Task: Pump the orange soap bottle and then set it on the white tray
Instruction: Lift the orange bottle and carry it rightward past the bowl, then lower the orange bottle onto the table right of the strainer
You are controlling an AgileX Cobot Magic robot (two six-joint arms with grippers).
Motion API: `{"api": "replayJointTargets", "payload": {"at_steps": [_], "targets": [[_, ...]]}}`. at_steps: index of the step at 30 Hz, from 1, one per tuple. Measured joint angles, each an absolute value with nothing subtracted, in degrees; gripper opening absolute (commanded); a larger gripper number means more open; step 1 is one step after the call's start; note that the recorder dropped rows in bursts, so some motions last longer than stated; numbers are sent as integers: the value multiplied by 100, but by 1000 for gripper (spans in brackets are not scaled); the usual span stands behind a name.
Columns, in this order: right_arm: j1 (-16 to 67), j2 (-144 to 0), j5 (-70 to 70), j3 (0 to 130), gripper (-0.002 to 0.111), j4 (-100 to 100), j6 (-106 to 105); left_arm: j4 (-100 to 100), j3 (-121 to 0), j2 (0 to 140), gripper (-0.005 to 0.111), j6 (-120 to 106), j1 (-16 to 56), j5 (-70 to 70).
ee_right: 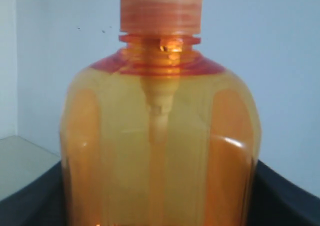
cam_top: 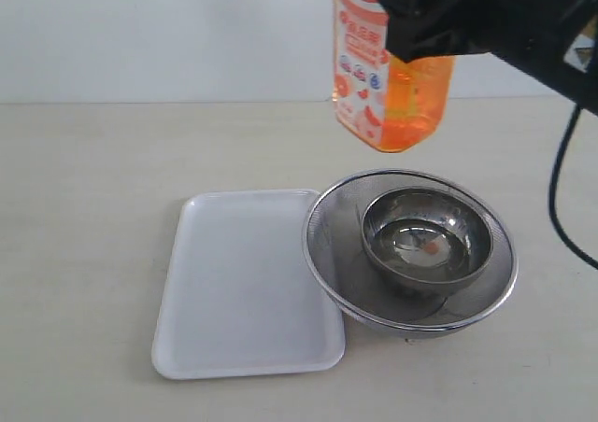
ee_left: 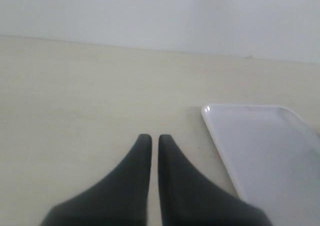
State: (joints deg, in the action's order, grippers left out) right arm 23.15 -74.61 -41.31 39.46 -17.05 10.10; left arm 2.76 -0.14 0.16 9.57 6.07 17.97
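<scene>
The orange soap bottle [cam_top: 392, 105] hangs upright in the air above the steel strainer, its pump head cut off by the top of the exterior view. My right gripper [cam_top: 420, 30] is shut on its upper body. In the right wrist view the bottle [ee_right: 160, 136] fills the picture, with my right gripper [ee_right: 160, 206] clamped on both its sides and its orange collar [ee_right: 161, 8] showing. The white tray [cam_top: 243, 282] lies flat on the table, to the left of the strainer, with nothing on it. My left gripper [ee_left: 151, 137] is shut and holds nothing, well above the table, off to the left of the tray [ee_left: 270, 146].
A round steel mesh strainer [cam_top: 318, 254] touches the tray's right edge. Inside it sits a steel bowl [cam_top: 467, 218] with a small orange reflection [cam_top: 430, 249] on its bottom. A black cable [cam_top: 559, 179] hangs at the right. A pale wall backs the table.
</scene>
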Motion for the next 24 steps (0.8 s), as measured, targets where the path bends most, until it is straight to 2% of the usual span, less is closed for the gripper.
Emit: {"api": "replayJointTargets", "payload": {"at_steps": [13, 24], "targets": [[894, -6878, -3528, 3188, 0, -1131, 338, 276, -14, 16, 5, 957, 607, 1797], [603, -7680, -3542, 3188, 0, -1121, -65, 276, -14, 16, 5, 957, 607, 1797]]}}
